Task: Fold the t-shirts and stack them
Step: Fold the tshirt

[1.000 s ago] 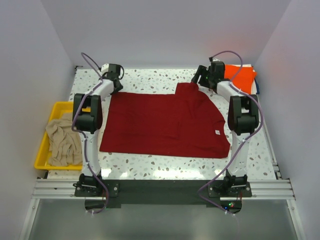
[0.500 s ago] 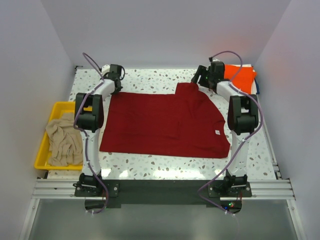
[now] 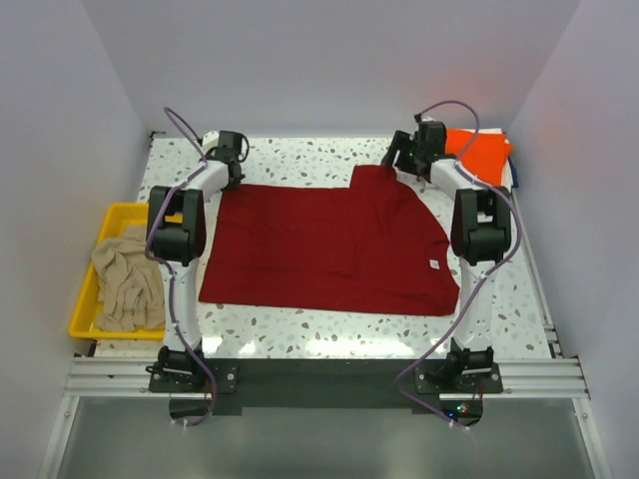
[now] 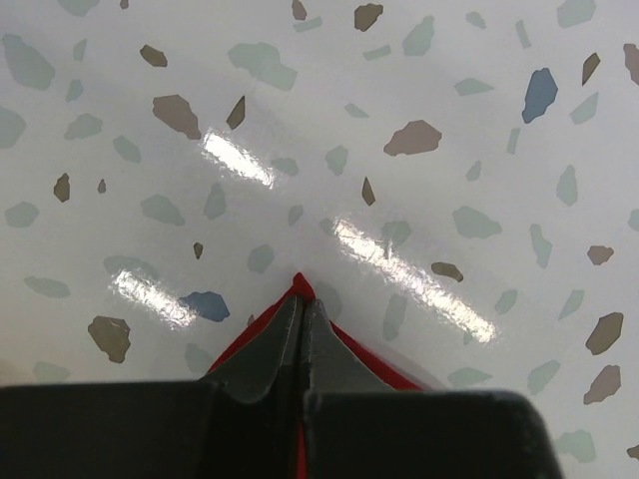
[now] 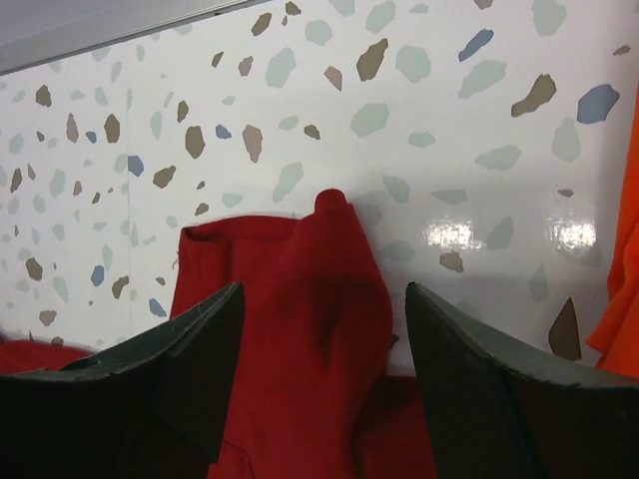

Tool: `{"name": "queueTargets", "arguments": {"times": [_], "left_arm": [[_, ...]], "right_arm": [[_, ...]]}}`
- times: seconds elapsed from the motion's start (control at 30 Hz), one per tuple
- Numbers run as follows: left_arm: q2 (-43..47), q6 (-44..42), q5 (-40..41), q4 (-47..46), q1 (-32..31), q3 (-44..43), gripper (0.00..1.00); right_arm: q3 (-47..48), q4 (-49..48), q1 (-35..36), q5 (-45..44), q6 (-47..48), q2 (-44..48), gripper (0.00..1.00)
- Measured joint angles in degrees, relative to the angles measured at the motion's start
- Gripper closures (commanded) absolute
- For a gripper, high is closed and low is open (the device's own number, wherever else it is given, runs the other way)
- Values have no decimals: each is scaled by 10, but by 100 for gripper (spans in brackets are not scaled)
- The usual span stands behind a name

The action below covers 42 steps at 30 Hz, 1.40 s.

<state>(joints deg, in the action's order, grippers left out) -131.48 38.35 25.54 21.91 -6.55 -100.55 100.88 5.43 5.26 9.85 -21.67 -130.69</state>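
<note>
The left gripper [image 4: 302,307] has its fingers pressed together on a corner of the dark red t-shirt [image 3: 319,244]; slivers of red cloth show at either side of the tips, and a small point of it pokes out just past them; ahead of them lies the speckled table [image 3: 300,155].

The right gripper [image 5: 321,294] stands with its fingers apart, one on each side of a bunched sleeve [image 5: 329,249] of the same shirt, gripping nothing; the sleeve's fold rises between the fingers and just ahead of them; off to that gripper's right lies the orange t-shirt [image 5: 621,239], near the sleeve but apart from it.

From both grippers the red shirt spreads flat back toward the arm bases, with a small white label [image 3: 434,263] on the right arm's side; right beside the left arm sits a yellow tray [image 3: 82,304], the beige t-shirt [image 3: 125,279] crumpled in it.
</note>
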Motion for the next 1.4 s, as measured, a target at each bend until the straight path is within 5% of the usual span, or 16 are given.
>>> {"name": "queueTargets", "arguments": {"times": [0.47,0.57,0.73,0.87,1.4], "left_arm": [[17,0,-11,-14,0,29,100],[17,0,-12,-15,0,30,100],[19,0,-13,-17,0,31,100],[25,0,-17,-17,0,39,100],[72,0,-28,-15,2,64,100]], "right_arm": [[97,38,0,1,3,-83,47],[103,39,0,4,-3,-88,55],[103,39,0,16,-17,-89,86],[102,40,0,19,-24,-86,97],[44,42,1,14,-9,75,99]]}}
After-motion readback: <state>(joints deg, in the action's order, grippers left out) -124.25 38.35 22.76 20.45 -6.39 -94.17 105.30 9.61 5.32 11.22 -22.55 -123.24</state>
